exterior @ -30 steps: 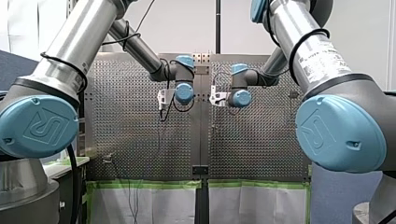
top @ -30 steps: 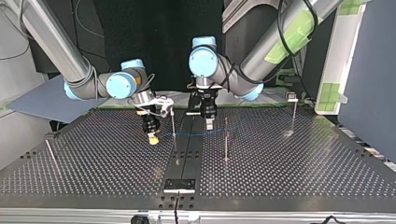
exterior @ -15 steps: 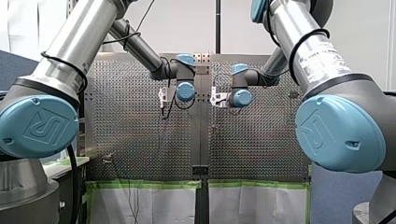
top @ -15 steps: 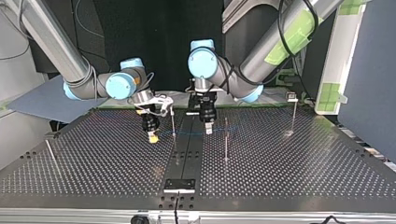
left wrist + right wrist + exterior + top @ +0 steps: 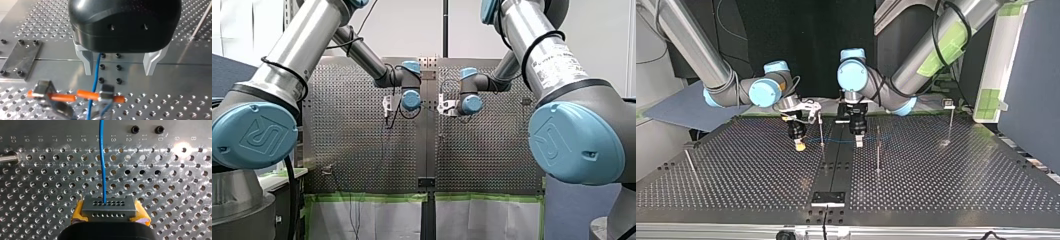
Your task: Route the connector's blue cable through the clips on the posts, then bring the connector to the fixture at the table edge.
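**My right tool (image 5: 109,210) clenched on the connector (image 5: 109,205); my left tool (image 5: 119,71) released.**
Yellow pads grip the grey connector over the bench (image 5: 956,175), by its middle strip and nearer the arms' edge. The blue cable (image 5: 102,157) runs straight ahead from it. It passes between my left tool's spread fingers, close beside one, then past an orange-sleeved clip (image 5: 86,95).

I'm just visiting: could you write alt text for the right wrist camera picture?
The right gripper, with yellow pads, clamps a dark grey connector dotted with small holes. A blue cable runs straight out of it, away over the perforated table.
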`<state>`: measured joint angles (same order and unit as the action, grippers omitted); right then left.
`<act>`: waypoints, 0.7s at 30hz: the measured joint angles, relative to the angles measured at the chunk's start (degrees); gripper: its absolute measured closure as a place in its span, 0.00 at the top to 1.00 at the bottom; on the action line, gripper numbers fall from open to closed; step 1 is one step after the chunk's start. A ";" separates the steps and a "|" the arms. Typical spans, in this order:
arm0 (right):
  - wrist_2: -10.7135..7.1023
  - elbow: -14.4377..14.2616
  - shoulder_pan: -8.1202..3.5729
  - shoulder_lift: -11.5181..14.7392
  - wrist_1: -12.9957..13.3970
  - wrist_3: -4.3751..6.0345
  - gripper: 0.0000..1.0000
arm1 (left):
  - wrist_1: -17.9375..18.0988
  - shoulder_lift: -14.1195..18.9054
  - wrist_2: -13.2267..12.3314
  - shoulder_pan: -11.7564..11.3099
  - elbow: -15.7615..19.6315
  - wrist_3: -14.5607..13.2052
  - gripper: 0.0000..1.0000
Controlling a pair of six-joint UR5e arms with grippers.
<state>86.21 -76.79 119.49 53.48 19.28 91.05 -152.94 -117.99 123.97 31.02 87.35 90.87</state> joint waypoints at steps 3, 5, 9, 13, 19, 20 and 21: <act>-0.07 0.00 0.00 0.00 0.01 -0.04 0.01 | 0.05 -0.12 0.18 -0.13 -1.13 0.06 1.00; -0.12 0.00 0.00 0.01 0.06 -0.04 0.01 | -0.05 -0.15 0.22 -0.25 -1.75 0.08 1.00; -0.15 0.00 0.00 0.01 0.17 -0.01 0.01 | -0.33 -0.20 0.23 -0.69 -2.61 0.09 1.00; -0.15 0.00 0.00 0.01 0.23 -0.02 0.01 | -0.61 -0.53 0.13 -1.01 -2.79 0.08 1.00; -0.16 0.00 0.00 0.01 0.24 -0.05 0.01 | -1.63 -2.23 0.00 -1.16 -3.29 0.02 1.00; -0.16 0.00 0.00 0.01 0.24 -0.05 0.01 | -1.81 -2.48 -0.01 -1.17 -3.42 0.02 1.00; -0.16 -0.01 0.00 0.01 0.24 -0.05 0.01 | -2.08 -3.00 -0.03 -1.18 -3.66 0.04 1.00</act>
<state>86.06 -76.80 119.49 53.49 19.52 90.99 -155.02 -120.99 123.93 29.84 83.69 90.91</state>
